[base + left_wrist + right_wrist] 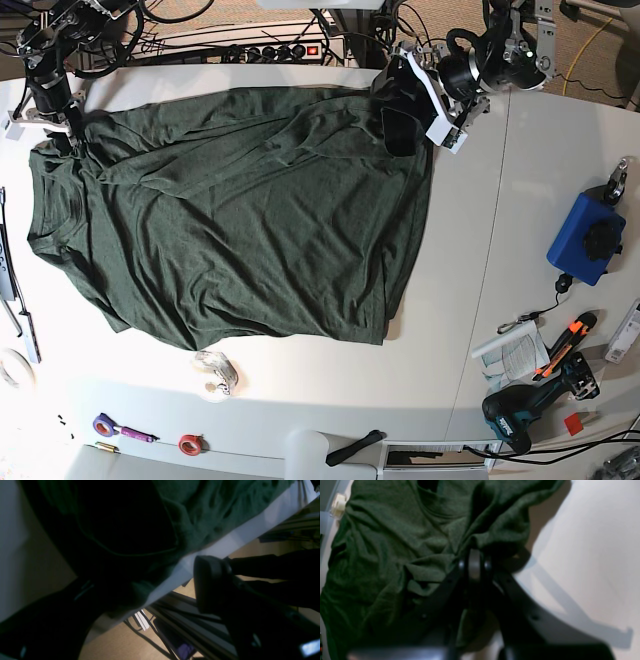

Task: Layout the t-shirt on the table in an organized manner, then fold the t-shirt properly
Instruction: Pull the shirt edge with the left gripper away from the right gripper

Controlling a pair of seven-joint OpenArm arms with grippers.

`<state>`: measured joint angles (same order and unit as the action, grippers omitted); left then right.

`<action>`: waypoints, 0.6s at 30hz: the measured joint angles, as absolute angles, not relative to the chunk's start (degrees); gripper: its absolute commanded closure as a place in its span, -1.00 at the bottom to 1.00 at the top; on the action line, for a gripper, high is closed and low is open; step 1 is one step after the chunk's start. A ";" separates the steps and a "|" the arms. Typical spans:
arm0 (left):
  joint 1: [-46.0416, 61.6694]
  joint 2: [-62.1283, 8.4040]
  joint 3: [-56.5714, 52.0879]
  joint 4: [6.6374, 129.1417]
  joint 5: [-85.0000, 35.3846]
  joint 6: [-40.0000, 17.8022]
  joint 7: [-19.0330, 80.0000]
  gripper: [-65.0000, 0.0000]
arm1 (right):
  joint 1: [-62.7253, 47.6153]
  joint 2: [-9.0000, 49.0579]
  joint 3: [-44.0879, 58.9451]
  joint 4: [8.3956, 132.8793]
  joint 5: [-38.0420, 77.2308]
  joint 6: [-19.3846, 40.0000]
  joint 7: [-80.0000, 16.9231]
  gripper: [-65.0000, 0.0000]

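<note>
We see the wrinkled dark green fabric t-shirt spread on the white smooth table. Right gripper at 10 o'clock pinches its sleeve; left gripper at 1 o'clock gapes wide w/ nothing held.

The dark green t-shirt lies spread across the left and centre of the white table, wrinkled, its neck opening toward the left edge, one upper-left corner bunched, its right side reaching the upper centre
</note>
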<state>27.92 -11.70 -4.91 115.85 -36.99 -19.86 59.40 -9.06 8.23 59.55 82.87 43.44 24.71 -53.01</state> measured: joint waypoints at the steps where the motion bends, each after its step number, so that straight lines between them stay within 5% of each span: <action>1: 27.90 -11.73 -4.91 115.83 -35.94 -18.74 59.16 -0.29 | -9.06 8.23 59.55 82.87 43.46 24.71 -53.01 1.00; 5: 27.92 -11.70 -4.95 115.74 -31.14 -16.12 57.28 0.03 | -9.06 8.23 59.55 82.87 43.44 24.71 -53.15 1.00; 18: 27.90 -11.57 -4.95 115.28 -23.44 -16.51 54.35 0.01 | -9.06 8.23 59.55 82.87 43.46 24.71 -53.15 1.00</action>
<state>27.90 -11.57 -4.95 115.28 -23.44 -16.51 54.35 -9.06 8.23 59.55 82.87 43.46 24.71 -53.15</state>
